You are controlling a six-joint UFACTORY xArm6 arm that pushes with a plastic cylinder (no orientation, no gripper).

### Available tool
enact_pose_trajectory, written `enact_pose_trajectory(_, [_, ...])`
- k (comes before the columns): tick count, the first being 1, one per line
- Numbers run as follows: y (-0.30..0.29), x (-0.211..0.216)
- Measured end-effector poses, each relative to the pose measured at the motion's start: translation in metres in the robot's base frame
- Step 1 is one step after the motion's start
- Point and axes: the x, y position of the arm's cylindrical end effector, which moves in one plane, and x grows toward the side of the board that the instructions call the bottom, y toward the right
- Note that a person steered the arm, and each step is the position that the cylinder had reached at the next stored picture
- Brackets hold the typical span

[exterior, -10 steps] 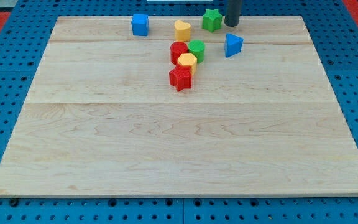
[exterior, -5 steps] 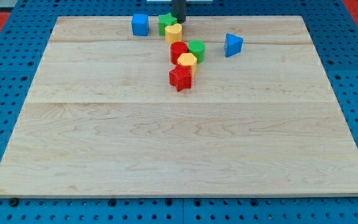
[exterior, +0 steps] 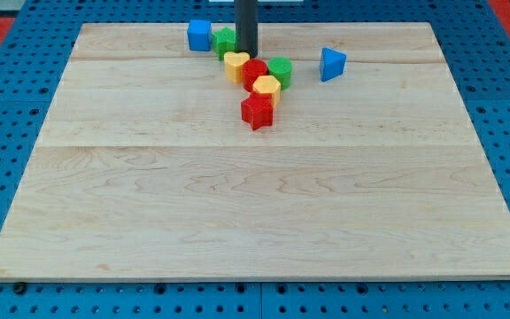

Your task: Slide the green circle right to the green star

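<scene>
The green circle (exterior: 281, 69) sits near the view's top centre, touching a red round block (exterior: 255, 73). The green star (exterior: 226, 40) lies up and to the left of it, partly hidden behind my rod, next to the blue cube (exterior: 199, 35). My tip (exterior: 247, 53) stands just right of the green star and just above the yellow heart (exterior: 235, 66). The tip is left of and above the green circle, with the red round block between them.
A yellow hexagon (exterior: 266, 88) and a red star (exterior: 257, 111) lie below the red round block in a tight cluster. A blue triangle (exterior: 331, 64) lies to the right of the green circle. The wooden board (exterior: 255, 204) rests on a blue pegboard.
My rod has swept left along the top, pushing the green star leftward to beside the blue cube. The yellow heart has been pushed down and left. The green circle has not moved.
</scene>
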Motion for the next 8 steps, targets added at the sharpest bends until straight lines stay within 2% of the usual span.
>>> enact_pose_trajectory(1, [0.030, 0.013])
enact_pose_trajectory(7, [0.071, 0.143])
enact_pose_trajectory(8, [0.112, 0.146])
